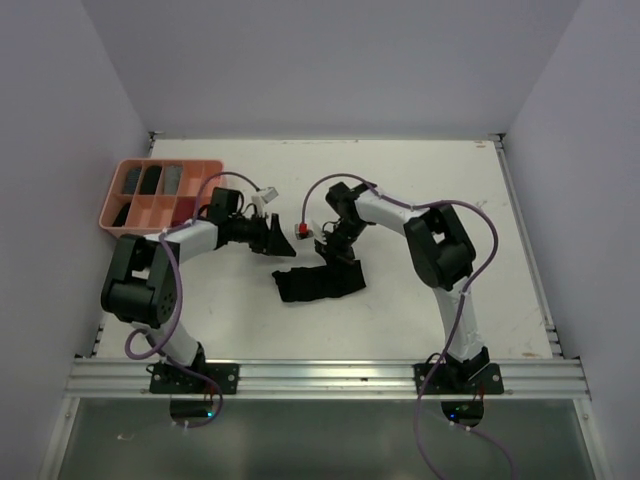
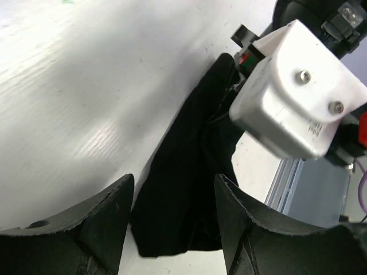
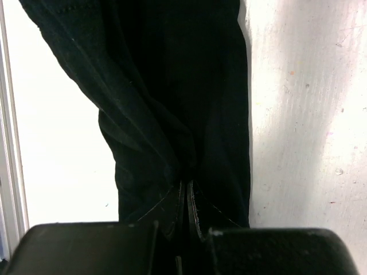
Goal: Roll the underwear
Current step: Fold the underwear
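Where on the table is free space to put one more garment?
Free on the table: the far strip by the back wall; the right side beyond the right arm; the near strip before the black underwear. Crowded: the middle, where the left gripper, right gripper and underwear sit close, and around the pink tray.

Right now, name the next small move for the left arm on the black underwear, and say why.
Probably ease the left gripper forward and down onto the near end of the black underwear. Its jaws stand open with the cloth just ahead, apparently untouched, while the right gripper is shut on the far end.
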`<state>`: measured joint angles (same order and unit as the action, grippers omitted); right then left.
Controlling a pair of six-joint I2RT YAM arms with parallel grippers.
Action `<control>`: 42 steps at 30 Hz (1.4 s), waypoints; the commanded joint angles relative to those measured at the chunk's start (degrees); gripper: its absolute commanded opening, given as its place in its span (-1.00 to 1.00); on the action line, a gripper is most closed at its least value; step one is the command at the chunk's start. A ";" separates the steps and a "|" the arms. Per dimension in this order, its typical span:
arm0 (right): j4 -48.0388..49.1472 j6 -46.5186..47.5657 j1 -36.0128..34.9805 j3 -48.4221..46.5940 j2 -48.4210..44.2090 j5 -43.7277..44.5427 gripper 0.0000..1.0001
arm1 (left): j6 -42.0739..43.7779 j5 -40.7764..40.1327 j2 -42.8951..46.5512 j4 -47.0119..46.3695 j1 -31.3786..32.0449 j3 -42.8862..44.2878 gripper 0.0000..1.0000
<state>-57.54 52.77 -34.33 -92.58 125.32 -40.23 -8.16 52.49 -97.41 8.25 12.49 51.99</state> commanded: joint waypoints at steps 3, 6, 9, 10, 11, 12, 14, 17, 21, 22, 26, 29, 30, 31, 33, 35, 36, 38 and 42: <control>-3.37 0.31 0.05 -2.70 1.42 -0.47 -1.00 | -4.50 7.18 7.57 -9.23 -5.90 -2.77 0.25; -4.68 0.31 0.05 -4.01 2.56 -0.73 -1.00 | -1.51 11.14 9.33 -3.60 -5.81 -2.50 0.26; -6.44 0.22 0.14 -5.51 4.05 -1.52 -1.00 | 1.21 14.13 10.91 -0.61 -5.64 -4.60 0.26; -6.88 0.22 0.31 -6.29 4.49 -1.78 -1.00 | 1.83 14.31 11.44 -0.69 -5.20 -5.40 0.27; -7.84 0.22 0.49 -6.82 4.93 -2.05 -1.00 | 2.18 12.65 11.88 -0.08 -4.67 -6.19 0.27; -8.46 0.22 0.58 -7.26 5.89 -2.48 -1.00 | 1.84 11.94 12.41 -0.69 -4.15 -8.02 0.28; -9.78 0.49 0.93 -8.76 6.69 -2.84 -1.00 | 1.31 8.08 12.68 -2.27 -2.56 -9.53 0.28; -10.31 0.58 1.19 -9.55 7.31 -3.28 -1.00 | -0.89 6.40 12.86 -6.22 -0.98 -11.29 0.29; -11.19 0.66 1.19 -10.60 8.19 -3.45 -1.00 | -2.55 5.70 11.72 -10.00 2.52 -10.94 0.28; -11.37 0.66 1.28 -10.78 8.28 -3.54 -1.00 | -3.08 5.87 11.36 -10.97 3.15 -11.03 0.26; -12.16 0.93 1.28 -10.87 8.45 -3.98 -1.00 | -5.02 4.12 9.08 -12.91 5.61 -11.21 0.15; -12.07 1.10 1.37 -10.61 8.28 -4.16 -1.00 | -5.28 1.13 6.19 -11.68 5.88 -10.51 0.05; -12.16 1.02 1.37 -10.70 8.28 -4.16 -1.00 | -5.20 0.95 5.74 -11.77 5.79 -10.50 0.03; -12.25 1.10 1.37 -10.87 8.45 -4.16 -1.00 | -5.28 0.51 5.65 -12.29 5.79 -10.50 0.02; -12.68 1.28 1.37 -11.22 8.72 -4.33 -1.00 | -5.72 0.16 5.74 -13.08 5.88 -11.03 -0.10; -12.69 1.28 1.37 -11.31 8.72 -4.33 -1.00 | -5.29 0.07 5.74 -12.82 5.88 -10.94 -0.23; -12.77 1.28 1.37 -11.31 8.89 -4.33 -1.00 | -4.76 -0.19 5.82 -12.47 5.88 -10.85 -0.40; -13.12 1.45 1.37 -11.31 8.89 -4.42 -1.00 | -4.41 -1.07 5.56 -11.33 5.88 -10.59 -0.58; -13.74 1.19 1.63 -11.57 8.54 -5.21 -1.00 | -1.34 -8.09 2.14 -5.64 5.79 -8.66 -1.00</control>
<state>-69.76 52.95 -33.06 -102.43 133.56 -44.12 -12.21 50.04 -92.73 -0.69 18.31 40.93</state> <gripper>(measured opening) 0.014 0.024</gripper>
